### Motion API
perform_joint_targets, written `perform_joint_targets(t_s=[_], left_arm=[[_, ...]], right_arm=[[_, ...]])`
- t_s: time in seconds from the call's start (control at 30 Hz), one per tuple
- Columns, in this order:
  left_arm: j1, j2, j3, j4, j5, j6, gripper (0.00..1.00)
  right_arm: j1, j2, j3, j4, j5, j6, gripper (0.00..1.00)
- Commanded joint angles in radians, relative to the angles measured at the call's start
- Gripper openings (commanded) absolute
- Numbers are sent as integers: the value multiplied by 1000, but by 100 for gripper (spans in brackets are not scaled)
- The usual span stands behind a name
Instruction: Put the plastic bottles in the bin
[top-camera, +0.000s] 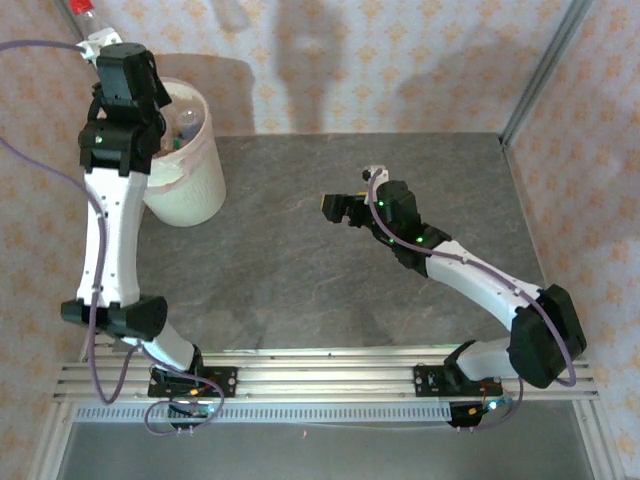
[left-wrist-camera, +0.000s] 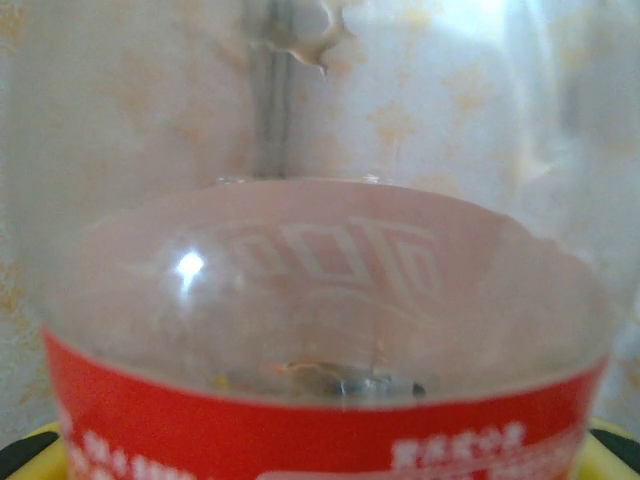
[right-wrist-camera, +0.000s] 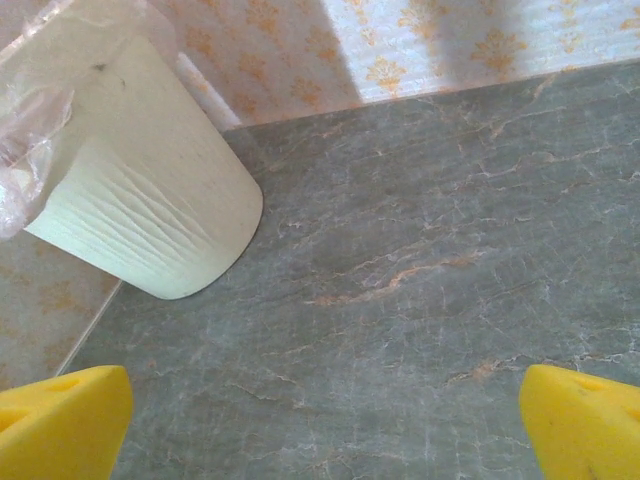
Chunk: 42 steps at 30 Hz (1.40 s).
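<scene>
Looming blurred before the left wrist camera, a clear plastic bottle with a red printed label (left-wrist-camera: 320, 440) sits between the left jaws, which are clamped on it. Of their yellow fingertips (left-wrist-camera: 20, 452) just slivers show at the bottom corners, and the bottle's cap and base are cut off by the frame. From above, the same bottle pokes out beyond the left jaws toward the far left corner, its red end (top-camera: 84, 10) clipped by the picture's top edge. The black wrist of the left arm (top-camera: 120, 110) hides the jaws themselves. That arm also covers the left part of the large round white plastic bin (top-camera: 190, 185), so I cannot tell whether the held bottle hangs over the opening or just past the rim. Inside the bin, beside the left wrist, at least one more clear bottle (top-camera: 186, 122) shows dimly; how many lie there is hard to make out.

The right jaws stand wide apart and hold nothing, their yellow tips (right-wrist-camera: 60, 425) at the lower corners of the right wrist view, over the grey marbled desk (right-wrist-camera: 420, 280). The bin (right-wrist-camera: 150, 200) lies ahead and to the left of them, well apart, its pale crinkled bag liner (right-wrist-camera: 30, 140) folded over the rim and cut off by the frame. Open desk surface stretches from the right jaws to the bin, ahead to the patterned wall (right-wrist-camera: 400, 50), and rightward to the metal corner post (top-camera: 540, 75).
</scene>
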Motion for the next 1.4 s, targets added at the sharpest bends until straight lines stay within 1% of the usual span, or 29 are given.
perform_joint_targets(t_s=[0.0, 0.1, 0.23, 0.43, 0.53, 0.67, 0.77, 0.9, 1.03, 1.07, 1.1, 1.13, 1.17, 1.2, 1.23, 1.3, 1.37], left_arm=[[48, 68, 63, 85, -7, -54, 38], [86, 121, 77, 130, -61, -92, 38], [136, 178, 76, 127, -53, -235, 38], [144, 237, 59, 148, -102, -358, 37], [145, 243, -1, 150, -117, -405, 38], [147, 235, -128, 188, -134, -444, 38], [150, 246, -180, 185, -119, -460, 39], [150, 275, -187, 139, -75, -438, 43], [151, 345, -163, 63, -39, -403, 46], [151, 361, -143, 37, -37, -396, 47], [152, 377, -115, 10, -24, -385, 52], [153, 388, -89, -10, -11, -376, 60], [154, 400, -54, -22, 16, -352, 71], [154, 412, -7, -47, 39, -335, 80], [154, 422, 31, -63, 60, -321, 86], [152, 438, 134, -112, 91, -294, 92], [153, 440, 209, -144, 112, -260, 95]], right_arm=[[6, -6, 31, 9, 20, 8, 99], [5, -30, 31, -17, 28, -3, 99], [5, -79, 13, -40, 60, -13, 99], [5, -117, 25, -84, 71, -12, 99], [5, -131, 18, -78, 84, -4, 99], [5, -134, 20, -80, 84, 5, 99], [5, -134, 27, -92, 84, 3, 99], [5, -140, 28, -99, 90, 5, 99], [5, -144, 17, -98, 98, 11, 99], [5, -143, 15, -97, 98, 13, 99], [5, -142, 14, -97, 97, 12, 99], [5, -142, 14, -98, 97, 12, 99], [5, -142, 14, -101, 96, 11, 99], [5, -142, 13, -101, 98, 10, 99], [5, -143, 13, -101, 99, 8, 99], [5, -145, 10, -103, 106, 9, 99], [5, -143, 6, -98, 109, 9, 99]])
